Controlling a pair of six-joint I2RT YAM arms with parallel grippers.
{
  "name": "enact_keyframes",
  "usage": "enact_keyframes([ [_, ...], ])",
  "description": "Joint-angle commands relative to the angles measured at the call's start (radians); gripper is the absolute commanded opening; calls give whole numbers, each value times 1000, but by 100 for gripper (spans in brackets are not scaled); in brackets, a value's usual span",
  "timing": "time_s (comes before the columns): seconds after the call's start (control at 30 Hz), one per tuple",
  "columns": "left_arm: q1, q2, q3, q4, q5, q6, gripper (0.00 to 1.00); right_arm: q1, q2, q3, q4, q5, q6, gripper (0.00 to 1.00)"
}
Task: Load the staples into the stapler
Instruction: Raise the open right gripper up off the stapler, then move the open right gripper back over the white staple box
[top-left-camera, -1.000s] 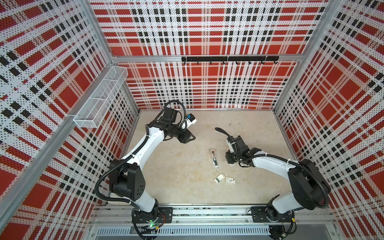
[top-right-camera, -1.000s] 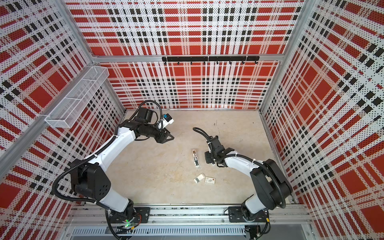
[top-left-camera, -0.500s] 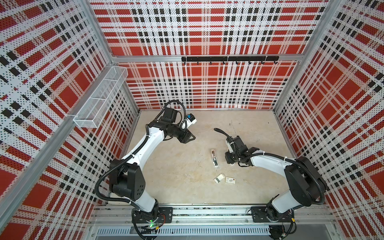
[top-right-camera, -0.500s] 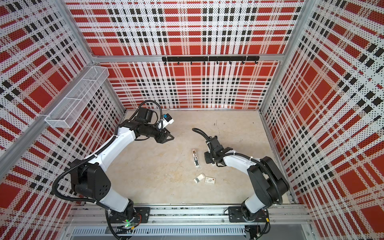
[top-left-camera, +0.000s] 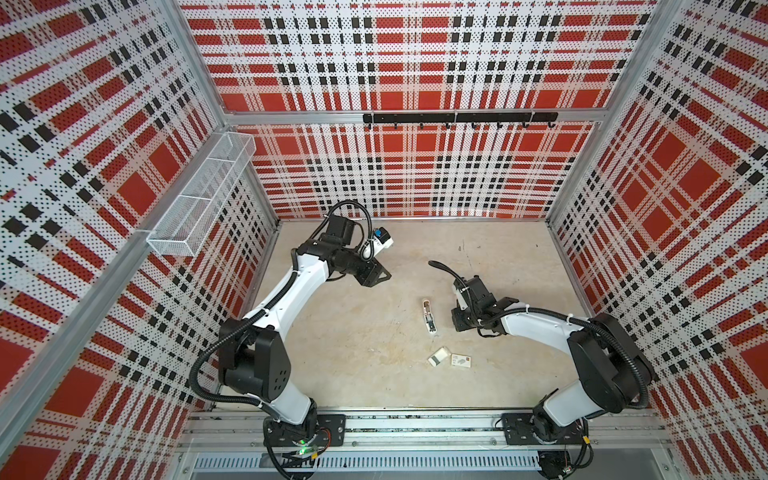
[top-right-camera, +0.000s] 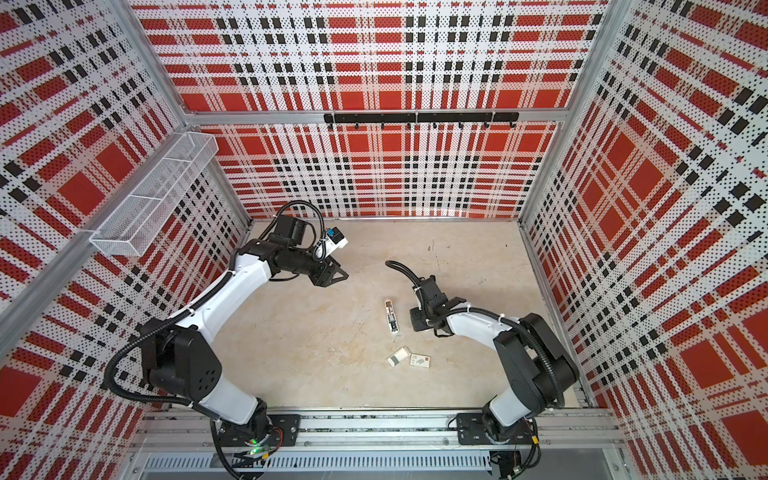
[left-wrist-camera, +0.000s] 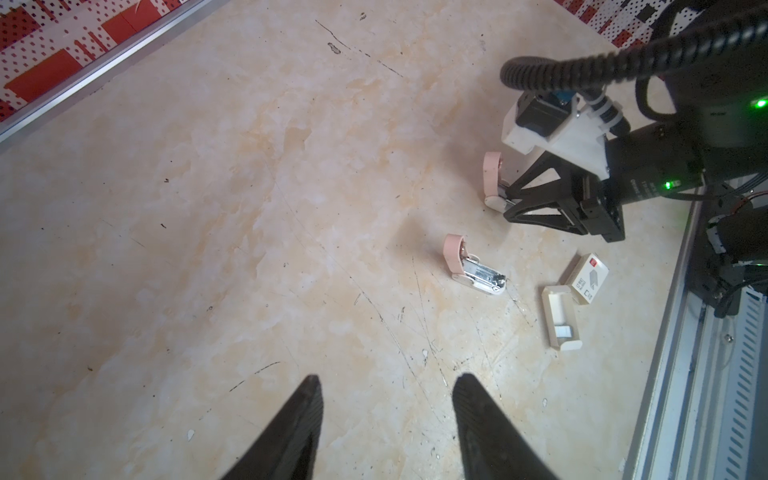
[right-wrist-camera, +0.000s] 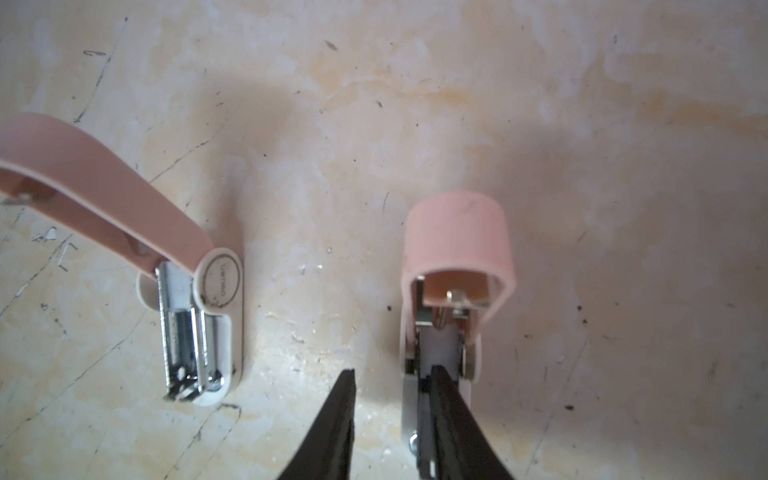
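A: Right gripper, clenched or released?

B: Released. Parted, clamped on nothing. Sits low at the open end of a pale pink stapler, with one fingertip over the inner channel and the opposite fingertip above bare table, just beside the stapler's wall and not touching it.

A: Lid of that stapler?

B: Swung up, standing nearly upright over the base.

A: Left gripper?

B: Spread wide too, holding nothing. Hangs over bare table toward the back left in both top views, well apart from every object.

A: Staples?

B: Seen only as a short silvery strip lying inside the white cardboard tray, near the table's front edge. Touched by neither gripper. Cannot tell whether any sit in a stapler's channel.

A: Next to the tray?

B: Printed white sleeve, just beside it, flat on the table. Both nearer the front rail than the staplers.

A: Anything else?

B: Second pale pink stapler, lid likewise raised, silver magazine exposed. Lies just beside the first one, toward the table's middle, clear of both grippers.
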Motion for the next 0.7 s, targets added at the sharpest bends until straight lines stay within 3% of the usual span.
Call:
enact_keyframes([
  [0.0, 3, -29, 4, 4, 14, 8, 55, -3, -30, -16, 5, -2, 8, 33],
  [0.43, 5, -48, 29, 5, -10, -2, 56, 9, -253, 3, -88, -67, 37, 30],
  [0.67, 6, -44, 16, 13, -6, -7, 56, 162, -378, -36, -239, -16, 109, 29],
])
